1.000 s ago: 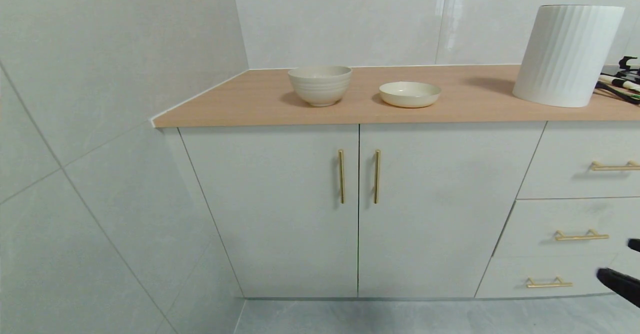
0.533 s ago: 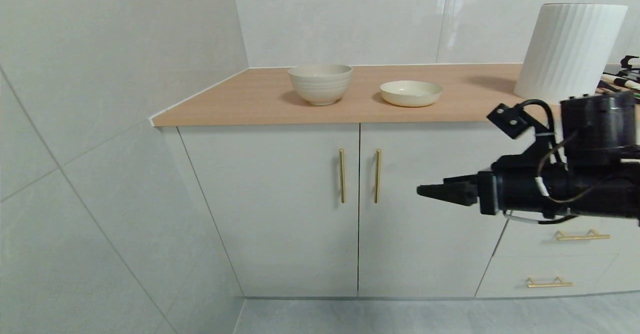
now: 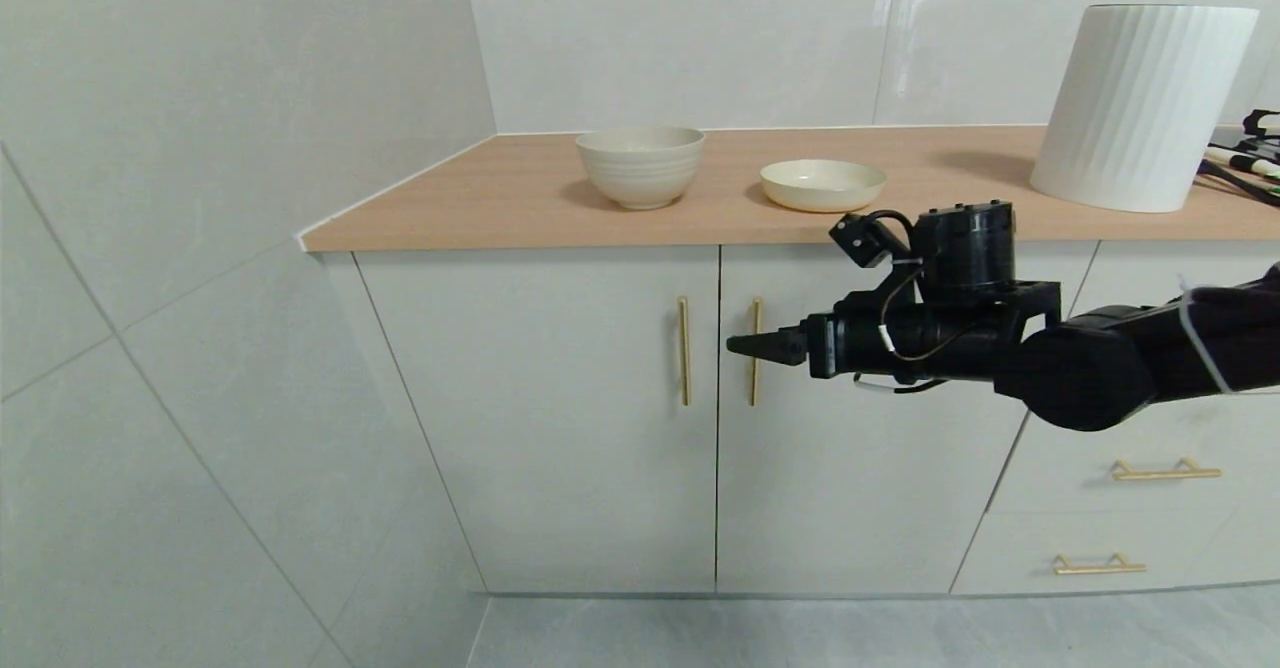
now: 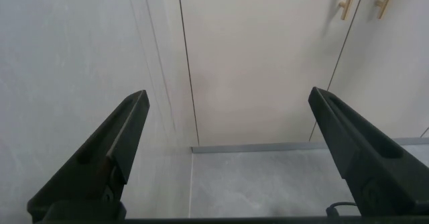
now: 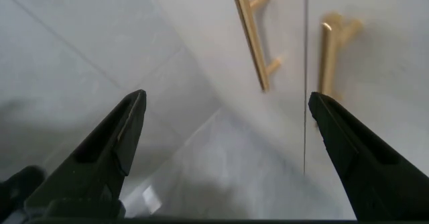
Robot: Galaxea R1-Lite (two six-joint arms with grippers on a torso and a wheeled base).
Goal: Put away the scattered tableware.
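A beige ribbed bowl and a shallow cream dish stand on the wooden counter above two closed cabinet doors. My right gripper is held level in front of the right door, its tip at that door's gold handle. The right wrist view has the right gripper open, with both gold handles just ahead and nothing between the fingers. My left gripper is open and empty, facing the left cabinet door and the floor from a distance.
A tall white ribbed container stands on the counter at the right, with dark utensils beyond it. Drawers with gold handles sit right of the doors. A tiled wall closes off the left side.
My right arm has come up from the lower right edge and swept left, from before the drawers to the right door's handle. Bowl and dish have stayed put.
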